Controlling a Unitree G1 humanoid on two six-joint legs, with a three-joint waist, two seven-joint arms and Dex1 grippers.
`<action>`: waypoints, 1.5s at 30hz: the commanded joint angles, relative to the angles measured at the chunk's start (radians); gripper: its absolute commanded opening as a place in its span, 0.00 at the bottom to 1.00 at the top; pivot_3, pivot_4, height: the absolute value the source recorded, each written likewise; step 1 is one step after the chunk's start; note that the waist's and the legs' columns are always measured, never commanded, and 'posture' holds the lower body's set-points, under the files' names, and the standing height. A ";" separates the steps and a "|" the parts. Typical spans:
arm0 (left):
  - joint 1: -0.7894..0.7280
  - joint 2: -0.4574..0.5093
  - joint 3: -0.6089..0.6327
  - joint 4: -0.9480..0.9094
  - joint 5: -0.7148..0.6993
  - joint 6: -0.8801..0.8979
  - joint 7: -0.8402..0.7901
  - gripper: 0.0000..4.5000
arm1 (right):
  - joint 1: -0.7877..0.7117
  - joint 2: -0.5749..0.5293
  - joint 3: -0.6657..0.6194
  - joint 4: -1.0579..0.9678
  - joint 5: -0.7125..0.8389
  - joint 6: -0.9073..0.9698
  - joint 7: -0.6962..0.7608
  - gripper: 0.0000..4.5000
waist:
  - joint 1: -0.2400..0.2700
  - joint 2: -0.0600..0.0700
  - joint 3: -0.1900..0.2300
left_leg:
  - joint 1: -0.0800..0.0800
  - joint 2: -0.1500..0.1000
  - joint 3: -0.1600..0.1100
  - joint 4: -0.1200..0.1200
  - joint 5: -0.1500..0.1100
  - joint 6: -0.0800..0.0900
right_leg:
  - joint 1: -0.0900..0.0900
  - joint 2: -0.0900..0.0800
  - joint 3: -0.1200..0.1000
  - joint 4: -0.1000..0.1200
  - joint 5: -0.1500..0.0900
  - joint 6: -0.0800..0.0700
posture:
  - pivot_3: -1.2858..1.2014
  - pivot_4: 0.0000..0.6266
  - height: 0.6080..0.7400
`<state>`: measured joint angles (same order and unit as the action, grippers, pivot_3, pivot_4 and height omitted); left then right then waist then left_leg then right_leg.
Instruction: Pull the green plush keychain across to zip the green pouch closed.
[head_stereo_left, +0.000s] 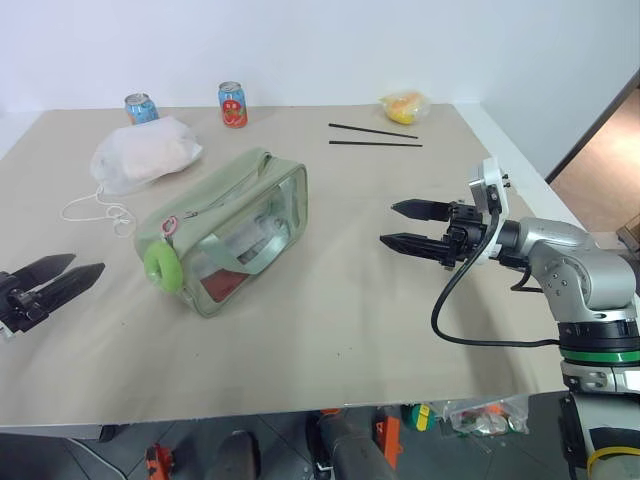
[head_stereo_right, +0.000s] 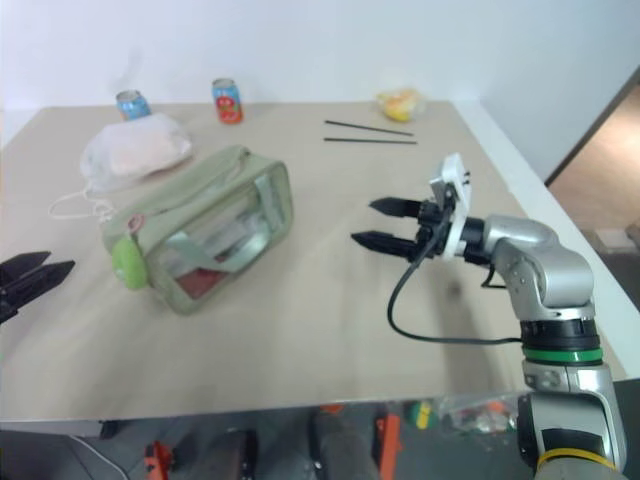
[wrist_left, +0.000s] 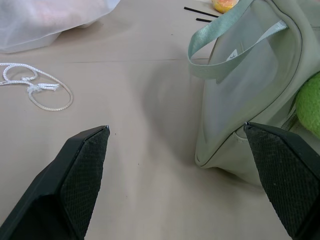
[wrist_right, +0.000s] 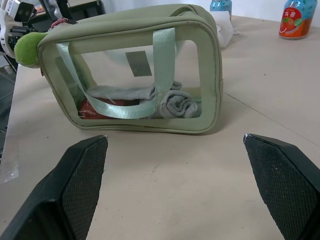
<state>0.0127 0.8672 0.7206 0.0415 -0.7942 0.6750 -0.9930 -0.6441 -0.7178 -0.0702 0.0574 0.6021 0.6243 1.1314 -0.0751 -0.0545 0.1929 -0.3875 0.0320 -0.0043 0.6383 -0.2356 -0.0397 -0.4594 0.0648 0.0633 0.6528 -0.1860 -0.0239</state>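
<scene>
left claw gaping wide, sitting nearer green plush keychain | right claw gaping too | green pouch running diagonally away

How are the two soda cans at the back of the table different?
The red can has a red label with fruit on it; the blue can is light blue. The red can stands in the open, while the blue can is partly hidden behind the white bag. Both stand upright near the table's far edge and look alike in shape.
</scene>
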 joint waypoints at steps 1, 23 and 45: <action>0.029 0.015 0.070 -0.055 -0.034 0.001 -0.015 0.99 | -0.056 -0.012 0.034 -0.003 -0.034 -0.034 0.039 1.00 | -0.001 0.000 0.000 | 0.000 0.000 0.000 0.000 0.000 0.000 | 0.000 0.000 0.000 0.000 0.000 0.000 | 0.52 0.24 1.00; -0.223 0.021 -0.006 -0.264 -0.221 -0.025 -0.108 0.99 | -0.753 0.350 0.376 0.570 -0.466 -0.703 0.284 1.00 | -0.006 0.000 0.000 | 0.000 0.003 0.001 0.000 -0.001 -0.001 | -0.002 0.002 0.001 0.005 0.000 -0.003 | 0.52 0.24 1.00; -0.115 -0.037 0.016 -0.358 -0.270 -0.069 -0.011 1.00 | -0.838 0.557 0.418 1.013 -0.696 -1.005 0.239 0.19 | -0.003 0.000 0.000 | 0.002 0.001 -0.001 0.004 0.000 -0.002 | -0.002 0.000 0.000 0.012 -0.001 -0.005 | 0.52 0.24 1.00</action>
<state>-0.0996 0.8317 0.7136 -0.2951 -1.0570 0.6299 -1.0078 -1.4602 -0.1501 0.3634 1.0665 -0.0897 -0.3732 1.3540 -0.0780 -0.0545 0.1930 -0.3855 0.0328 -0.0050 0.6423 -0.2354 -0.0417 -0.4616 0.0651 0.0627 0.6654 -0.1872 -0.0294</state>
